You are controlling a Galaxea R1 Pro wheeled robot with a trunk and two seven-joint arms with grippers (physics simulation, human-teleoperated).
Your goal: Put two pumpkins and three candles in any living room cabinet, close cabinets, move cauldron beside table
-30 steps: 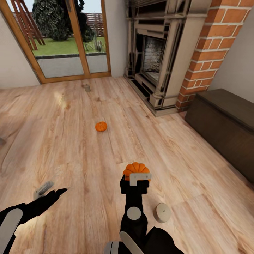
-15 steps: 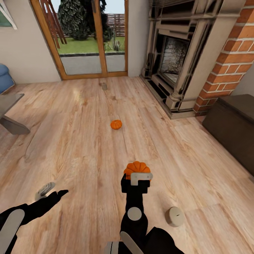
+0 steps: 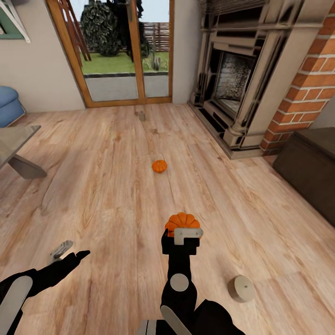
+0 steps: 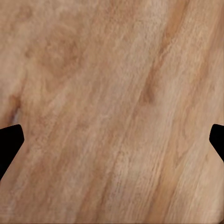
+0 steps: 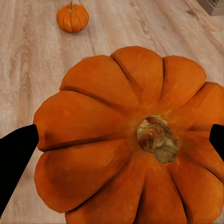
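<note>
My right claw [image 3: 182,231] was clamped on one pumpkin [image 3: 182,220], carried clear of the floor [image 3: 102,186] for the cabinet [image 3: 309,165]. Left claw [image 3: 70,251] hung spread apart, empty. Second pumpkin [image 3: 159,166] sat mid-floor; one candle [image 3: 240,288] lay beside my right arm.

- Glossy grey stone-topped low table [image 3: 14,139]: cut off by the head view's left edge.
- Long dark-brown wood cabinet [image 3: 309,165]: cut off at the right edge.
- Small beige object on the floor near the glass door [image 3: 142,116]: too small to identify.
- Held orange ribbed pumpkin [image 3: 181,222]: lower part hidden behind the right gripper [image 3: 182,235].
</note>
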